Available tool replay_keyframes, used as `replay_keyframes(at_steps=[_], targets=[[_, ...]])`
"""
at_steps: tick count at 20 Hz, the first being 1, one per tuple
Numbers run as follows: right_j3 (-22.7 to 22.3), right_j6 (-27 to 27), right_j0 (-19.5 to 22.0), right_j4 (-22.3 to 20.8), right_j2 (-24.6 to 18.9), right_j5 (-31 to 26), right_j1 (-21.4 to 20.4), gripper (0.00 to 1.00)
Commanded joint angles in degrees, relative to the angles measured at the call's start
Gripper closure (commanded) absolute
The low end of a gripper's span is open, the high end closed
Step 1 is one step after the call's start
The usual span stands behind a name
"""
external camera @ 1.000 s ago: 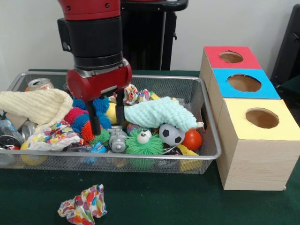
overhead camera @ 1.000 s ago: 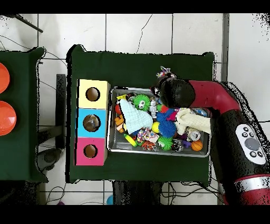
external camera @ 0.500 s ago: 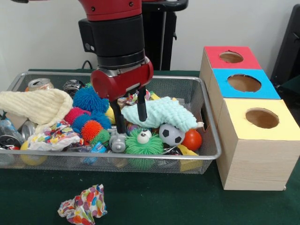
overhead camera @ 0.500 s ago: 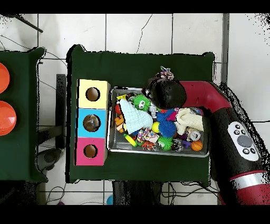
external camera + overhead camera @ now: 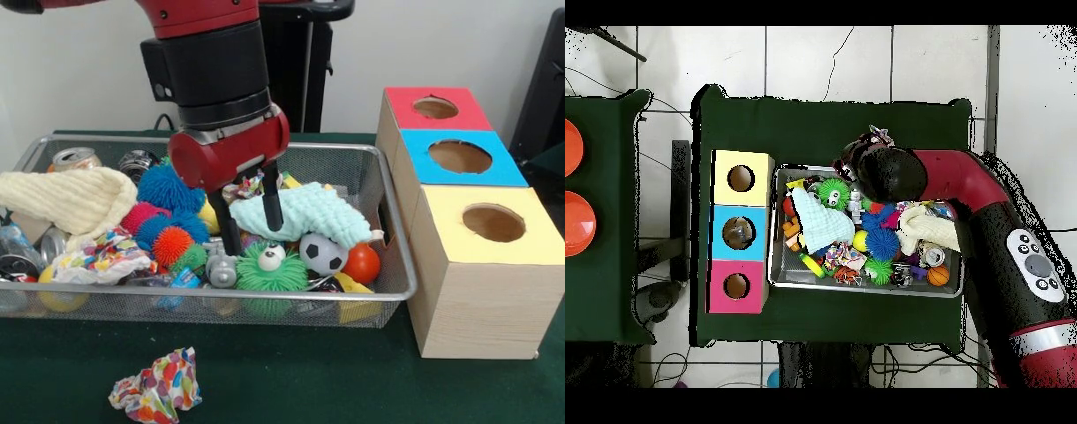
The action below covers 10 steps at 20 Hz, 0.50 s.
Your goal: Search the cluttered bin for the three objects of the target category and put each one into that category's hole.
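My gripper (image 5: 253,224) hangs open above the wire bin (image 5: 265,299). One black finger (image 5: 231,235) comes down just above a grey toy (image 5: 221,265). The other finger (image 5: 274,210) hangs in front of the left end of a mint-green cloth (image 5: 309,215). Nothing is clamped between them. Close below lie a green spiky ball with an eye (image 5: 269,267), a small soccer ball (image 5: 323,253) and a red ball (image 5: 362,262). In the overhead view the arm's wrist (image 5: 887,175) hides the fingers over the bin (image 5: 775,230). The yellow (image 5: 494,223), blue (image 5: 459,156) and red (image 5: 435,107) holed boxes stand beside the bin.
Blue (image 5: 165,187) and orange (image 5: 172,245) spiky balls, a cream cloth (image 5: 66,199), cans (image 5: 75,159) and crumpled patterned paper (image 5: 101,256) fill the bin's left half. Another crumpled paper ball (image 5: 157,386) lies on the green table in front of the bin.
In the front view the gripper moved right, from over the spiky balls to the mint cloth's left end. It stayed open; the blue spiky ball is uncovered.
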State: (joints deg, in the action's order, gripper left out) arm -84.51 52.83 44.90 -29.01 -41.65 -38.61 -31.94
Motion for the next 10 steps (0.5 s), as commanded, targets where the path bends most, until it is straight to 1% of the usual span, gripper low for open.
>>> replay_keyframes(at_steps=[1, 4, 10], targets=[[-3.06, -17.57, 3.50, -2.71, -4.95, -5.74, 4.34, 0.00], [-2.64, -18.44, 4.34, -3.12, -5.57, -6.86, 4.65, 0.00], [-1.79, -19.58, 5.09, -4.48, -5.56, -9.50, 3.78, 0.00]])
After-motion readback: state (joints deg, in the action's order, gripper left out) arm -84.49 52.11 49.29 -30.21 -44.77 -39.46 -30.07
